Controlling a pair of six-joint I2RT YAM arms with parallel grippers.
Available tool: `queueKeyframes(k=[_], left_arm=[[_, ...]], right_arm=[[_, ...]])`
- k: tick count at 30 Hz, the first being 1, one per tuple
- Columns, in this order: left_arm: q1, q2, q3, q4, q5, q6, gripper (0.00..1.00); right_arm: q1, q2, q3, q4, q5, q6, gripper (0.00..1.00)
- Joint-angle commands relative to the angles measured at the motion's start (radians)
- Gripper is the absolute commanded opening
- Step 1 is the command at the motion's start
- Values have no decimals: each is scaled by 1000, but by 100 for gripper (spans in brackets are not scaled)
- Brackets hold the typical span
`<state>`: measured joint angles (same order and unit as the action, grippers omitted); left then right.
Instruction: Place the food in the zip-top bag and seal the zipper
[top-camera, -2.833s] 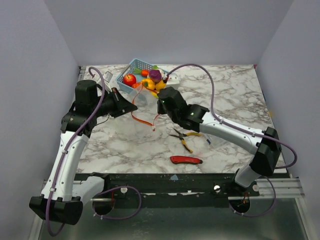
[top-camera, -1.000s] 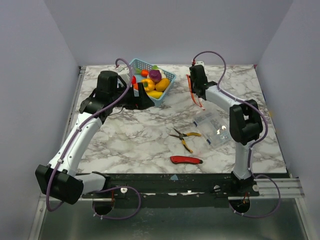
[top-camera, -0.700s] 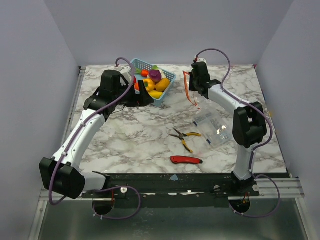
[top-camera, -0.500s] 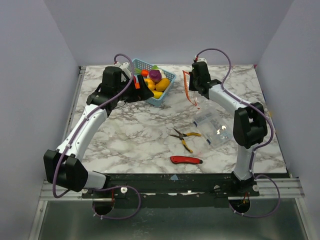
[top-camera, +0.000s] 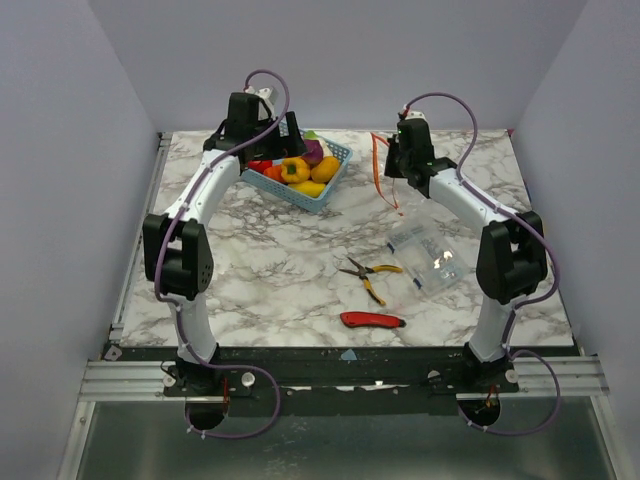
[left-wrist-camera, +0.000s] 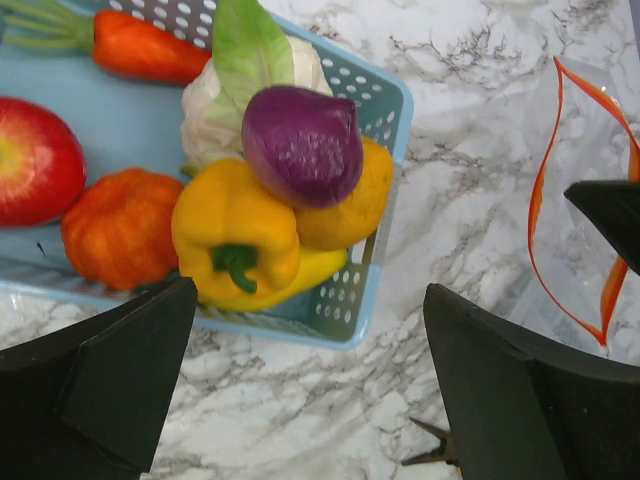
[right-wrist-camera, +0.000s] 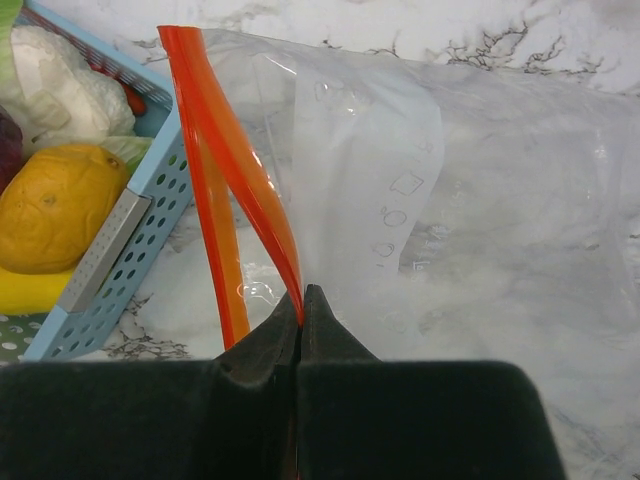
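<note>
Overhead view: The left hand (top-camera: 288, 135) hangs above the far part of a light blue basket (top-camera: 318, 195) at the back of the counter (top-camera: 250, 280). The toy food (top-camera: 296, 170) is piled inside the basket. The right hand (top-camera: 390, 165) is raised to the right of the basket. It holds the clear bag (top-camera: 393, 196) by its orange zipper strip (top-camera: 376, 165), and the bag hangs down to the counter. Nearer the arm bases lie a flat clear packet (top-camera: 428, 258), pliers (top-camera: 368, 275) and a red-handled knife (top-camera: 372, 320).

Left wrist view: The fingers are spread wide with nothing between them. Below them the basket holds a yellow pepper (left-wrist-camera: 235, 235), a purple piece (left-wrist-camera: 303, 145), an orange (left-wrist-camera: 372, 200), a red apple (left-wrist-camera: 35, 160), a carrot (left-wrist-camera: 140, 45), a cauliflower (left-wrist-camera: 205, 110) and an orange-red piece (left-wrist-camera: 120, 225). The bag's mouth stands open to the right of the basket, apart from it.

Right wrist view: The fingers are pinched tight on one lip of the zipper strip. The other lip bows away, leaving a narrow opening. The bag's film spreads to the right over the marble. The basket is just beside the mouth.
</note>
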<state>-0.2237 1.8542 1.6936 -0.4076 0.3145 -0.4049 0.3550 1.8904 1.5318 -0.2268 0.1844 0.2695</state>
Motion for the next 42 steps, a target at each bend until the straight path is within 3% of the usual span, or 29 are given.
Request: queueKeyframes(k=[1, 5, 14, 38, 40, 42], left_arm=[[-2, 139, 197, -69, 12, 74, 99], [-5, 189, 224, 38, -9, 6, 96], [-45, 301, 313, 79, -25, -60, 87], [-48, 441, 398, 63, -15, -149, 85], [-49, 447, 401, 65, -10, -155, 82], [-49, 451, 406, 65, -3, -154, 73]], right_arm=[[-13, -23, -16, 19, -56, 18, 1], [-16, -27, -20, 17, -59, 18, 1], [-18, -75, -8, 5, -58, 25, 1], [-17, -91, -18, -1, -46, 14, 1], [-18, -88, -19, -2, -44, 13, 1], [-18, -88, -18, -1, -43, 12, 1]])
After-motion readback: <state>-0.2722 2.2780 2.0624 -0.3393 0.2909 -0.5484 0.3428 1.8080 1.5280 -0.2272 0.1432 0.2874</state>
